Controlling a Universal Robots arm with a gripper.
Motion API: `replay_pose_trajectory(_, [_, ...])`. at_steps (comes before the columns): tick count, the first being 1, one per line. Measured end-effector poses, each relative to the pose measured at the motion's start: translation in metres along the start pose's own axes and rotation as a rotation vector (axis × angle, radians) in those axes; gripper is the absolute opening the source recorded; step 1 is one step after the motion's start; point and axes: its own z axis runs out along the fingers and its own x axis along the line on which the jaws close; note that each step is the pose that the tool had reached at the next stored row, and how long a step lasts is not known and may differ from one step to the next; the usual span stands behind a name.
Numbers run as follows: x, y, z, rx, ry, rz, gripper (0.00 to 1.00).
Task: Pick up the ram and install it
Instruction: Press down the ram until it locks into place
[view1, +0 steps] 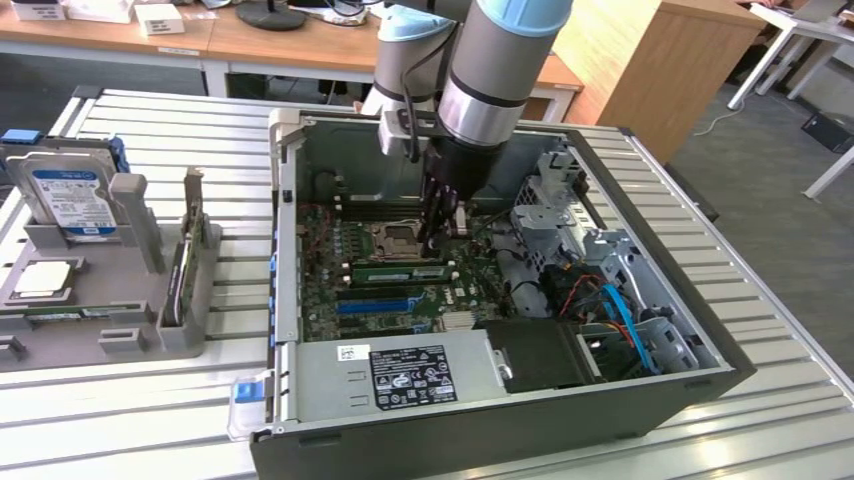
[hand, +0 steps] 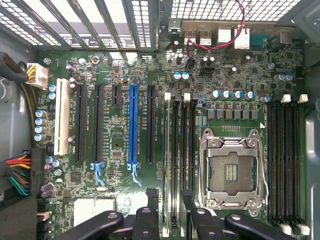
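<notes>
Black gripper open partway above thin green ram, seemingly seated on motherboard.

Legible WD logo on the hard drive.

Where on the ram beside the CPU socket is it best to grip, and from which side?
Probably the middle of its upper long edge, from straight above, pinching its two flat faces. The ram stands on edge in the motherboard beside the CPU socket, so its ends and lower edge look closed in and only the thin top is free.
</notes>
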Motion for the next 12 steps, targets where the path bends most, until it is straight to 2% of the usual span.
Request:
replay_pose_trajectory(3, [0.0,0.0,0.0,0.0,0.0001,0.0,0.29])
replay_pose_trajectory(5, [0.0,0.0,0.0,0.0,0.0001,0.0,0.17])
replay_pose_trajectory(6, [0.0,0.0,0.0,0.0,0.0,0.0,0.17])
replay_pose_trajectory(7, [0.0,0.0,0.0,0.0,0.0,0.0,0.11])
replay_pose_trajectory(12, [0.0,0.0,0.0,0.0,0.0,0.0,0.11])
